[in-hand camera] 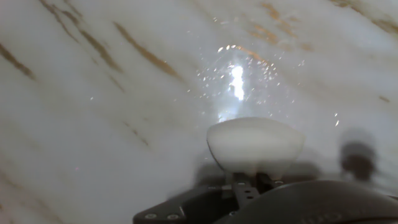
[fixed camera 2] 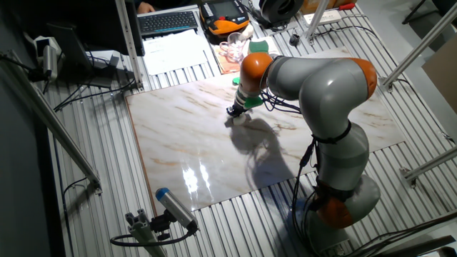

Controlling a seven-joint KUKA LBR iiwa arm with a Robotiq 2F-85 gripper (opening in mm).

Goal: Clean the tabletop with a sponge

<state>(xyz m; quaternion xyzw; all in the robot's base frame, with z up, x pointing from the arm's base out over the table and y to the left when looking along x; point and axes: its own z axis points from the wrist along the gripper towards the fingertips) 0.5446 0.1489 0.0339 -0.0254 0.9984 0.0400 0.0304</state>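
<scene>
We see the tabletop [fixed camera 2: 214, 153] lying flat on the ribbed grey metal surface [fixed camera 2: 93, 207], its marble gloss catching a bright glare. The arm [fixed camera 2: 328, 93] bends over the slab's far half, bringing the gripper [fixed camera 2: 236, 112] down to it. Its fingers clamp the sponge [in-hand camera: 255, 144] (a pale rounded block in the hand view), which sits against the marble.

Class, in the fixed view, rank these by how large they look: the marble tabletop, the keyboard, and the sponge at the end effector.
1. Tabletop, by far the largest.
2. Keyboard; it sits farther from the camera, so it looks smaller than it is.
3. Sponge, a small pale block under the end effector.
</scene>
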